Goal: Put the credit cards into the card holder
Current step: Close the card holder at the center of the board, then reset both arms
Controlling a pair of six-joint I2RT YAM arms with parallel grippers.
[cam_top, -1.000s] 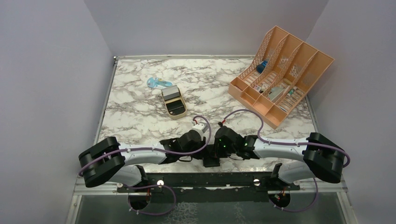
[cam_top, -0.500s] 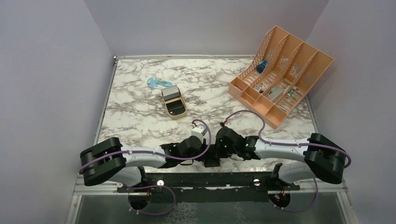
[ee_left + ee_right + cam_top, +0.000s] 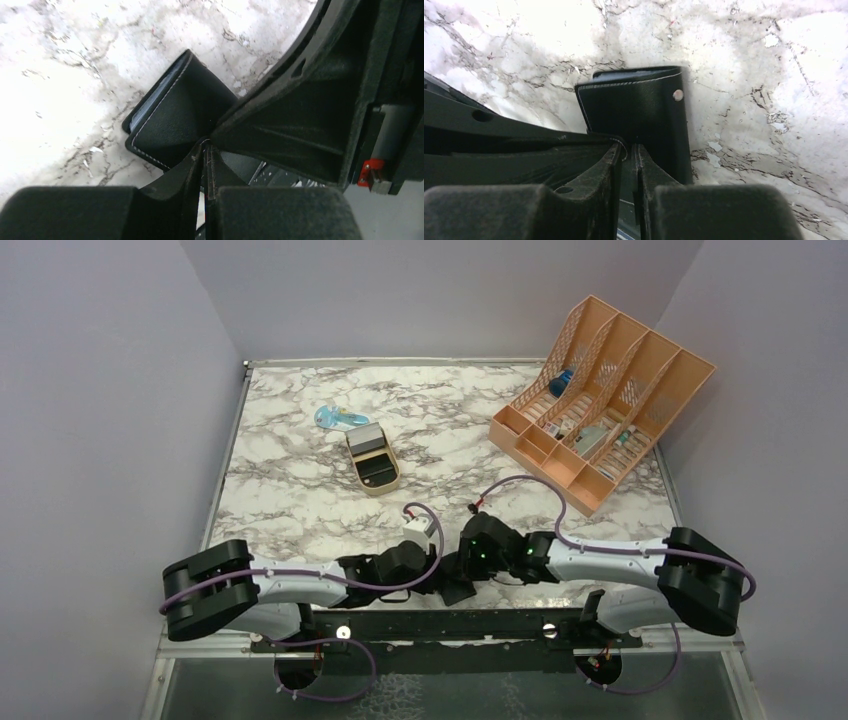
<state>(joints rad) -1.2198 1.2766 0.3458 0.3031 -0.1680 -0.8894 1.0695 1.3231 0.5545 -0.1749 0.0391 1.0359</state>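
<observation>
Marble-patterned tabletop (image 3: pixel 300 490) fills the overhead view, with grey walls on three sides. At about 2 o'clock from its middle stands a peach desk organizer (image 3: pixel 604 340), and at about 11 o'clock a gold tin (image 3: pixel 381 490) with a small pale blue object (image 3: pixel 338 418) just beyond it.

The card holder (image 3: pixel 175 120) lies closed at 6 o'clock, at the near edge, where both arms meet low over it. It is black with pale stitching, and the right wrist view shows a snap near one corner.

The left gripper (image 3: pixel 205 155) has its fingers pressed together on the card holder's near corner. This looks like an anchoring pinch, so the wallet cannot slide while the other arm works the flap.

The right gripper (image 3: pixel 626 150) sits at the opposite edge with its fingers a thin slit apart. The wallet's edge runs under them, but I cannot tell whether they nip it.

The credit cards cannot be picked out in any view. With the holder shut, pressing it closed seems to be the step in hand.
</observation>
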